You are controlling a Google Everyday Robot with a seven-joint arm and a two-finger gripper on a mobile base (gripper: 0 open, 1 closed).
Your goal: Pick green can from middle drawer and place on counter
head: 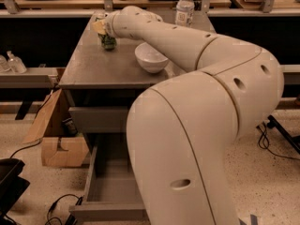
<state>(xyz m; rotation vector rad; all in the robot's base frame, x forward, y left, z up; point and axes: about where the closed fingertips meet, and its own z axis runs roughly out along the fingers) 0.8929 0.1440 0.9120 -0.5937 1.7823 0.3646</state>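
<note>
- Gripping the can (109, 43), the gripper (106, 33) hangs over the counter (93, 67) at its far-left corner.
- Set it down flat, well left of the bowl (151, 57), before letting go.
- Lift straight up afterwards; the drawer (108, 212) below stands open.

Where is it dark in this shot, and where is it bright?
Camera view: the counter is evenly lit; the open middle drawer below sits in shade; the gripper, above the green can at the counter's far left, is well lit; the arm looks brightest.
</note>
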